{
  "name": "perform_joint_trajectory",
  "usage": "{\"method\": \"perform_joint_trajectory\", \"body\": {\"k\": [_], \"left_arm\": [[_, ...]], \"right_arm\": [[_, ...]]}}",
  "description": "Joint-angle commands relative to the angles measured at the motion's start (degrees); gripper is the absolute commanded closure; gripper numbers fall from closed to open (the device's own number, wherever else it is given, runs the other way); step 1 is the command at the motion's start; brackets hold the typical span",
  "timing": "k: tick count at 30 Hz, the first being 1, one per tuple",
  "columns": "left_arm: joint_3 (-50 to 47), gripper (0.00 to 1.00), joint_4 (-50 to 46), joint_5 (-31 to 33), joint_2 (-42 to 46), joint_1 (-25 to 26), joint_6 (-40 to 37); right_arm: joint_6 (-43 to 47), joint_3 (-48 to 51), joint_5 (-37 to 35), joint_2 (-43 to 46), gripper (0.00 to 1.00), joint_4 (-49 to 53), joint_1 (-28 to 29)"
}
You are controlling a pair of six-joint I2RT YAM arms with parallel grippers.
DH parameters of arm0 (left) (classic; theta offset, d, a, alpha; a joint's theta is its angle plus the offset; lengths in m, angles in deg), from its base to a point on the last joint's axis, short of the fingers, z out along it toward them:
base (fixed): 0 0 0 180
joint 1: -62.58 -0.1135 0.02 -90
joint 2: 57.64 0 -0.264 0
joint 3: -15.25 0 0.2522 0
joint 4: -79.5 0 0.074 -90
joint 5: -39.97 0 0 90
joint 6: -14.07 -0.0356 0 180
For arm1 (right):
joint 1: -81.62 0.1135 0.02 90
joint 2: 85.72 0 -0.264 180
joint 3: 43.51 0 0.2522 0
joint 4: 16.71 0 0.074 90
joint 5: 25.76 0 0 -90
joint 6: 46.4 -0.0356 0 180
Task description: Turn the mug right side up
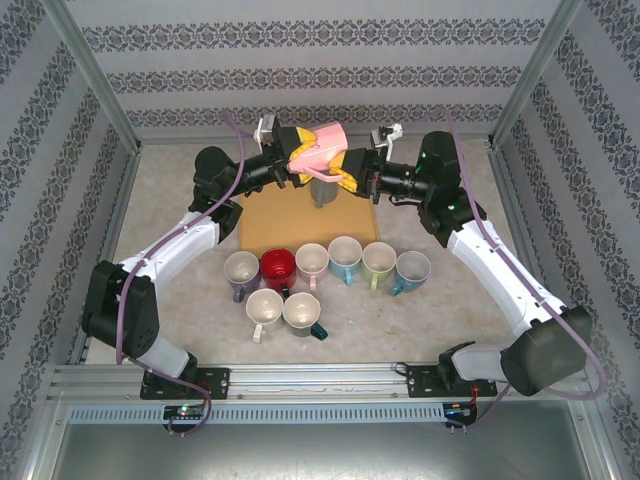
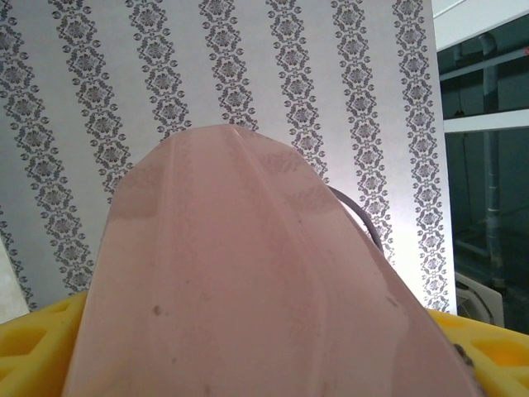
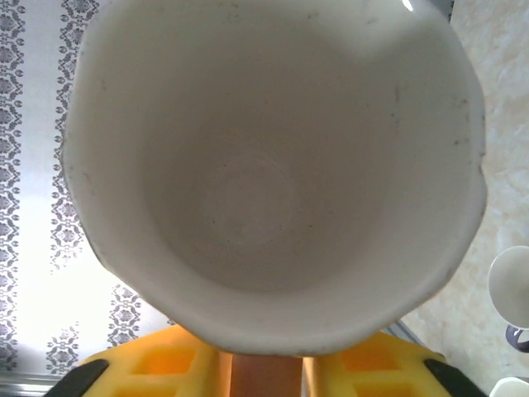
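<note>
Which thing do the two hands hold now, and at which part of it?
The left hand grips the pink mug across its outer wall. The right hand is at the mug's open end; whether it grips cannot be told.

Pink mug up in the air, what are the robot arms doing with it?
The left hand holds the pink mug up over the tan mat. The right hand is at its rim, facing its open mouth; I can't tell if it grips yet. Eight more mugs stand upright nearer the front.
</note>
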Motion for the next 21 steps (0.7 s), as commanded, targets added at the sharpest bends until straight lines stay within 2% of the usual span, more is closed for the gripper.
{"method": "perform_joint_trajectory", "body": {"k": [1, 4, 7, 8, 9, 17, 21], "left_arm": [[2.0, 0.48, 6.4, -2.4, 2.8, 1.1, -0.7], [2.3, 0.44, 5.7, -2.8, 2.6, 1.3, -1.2], [2.3, 0.23, 4.7, -3.0, 2.9, 1.4, -1.8], [2.3, 0.08, 4.5, -3.0, 2.8, 1.5, -1.8], [2.1, 0.00, 4.2, -2.9, 2.9, 1.5, -1.9], [0.5, 0.00, 2.5, -2.0, 3.3, 0.8, -2.6], [-0.8, 0.00, -1.3, -0.4, 4.5, -0.5, -4.9]], "right_arm": [[-0.5, 0.2, 0.6, -0.7, 0.79, -4.4, 0.9], [-0.4, -0.1, 1.0, -0.7, 0.87, -4.4, 1.0], [-0.2, 0.1, 0.4, -0.1, 0.96, -4.3, 0.6], [-0.1, 0.2, 0.1, 0.3, 0.99, -4.3, 0.4], [-0.2, 0.4, -0.3, 0.8, 1.00, -4.4, 0.2], [3.6, 0.5, -6.1, 6.5, 1.00, 0.0, -2.4], [9.9, 1.1, -9.4, 10.2, 1.00, 6.1, -4.3]]}}
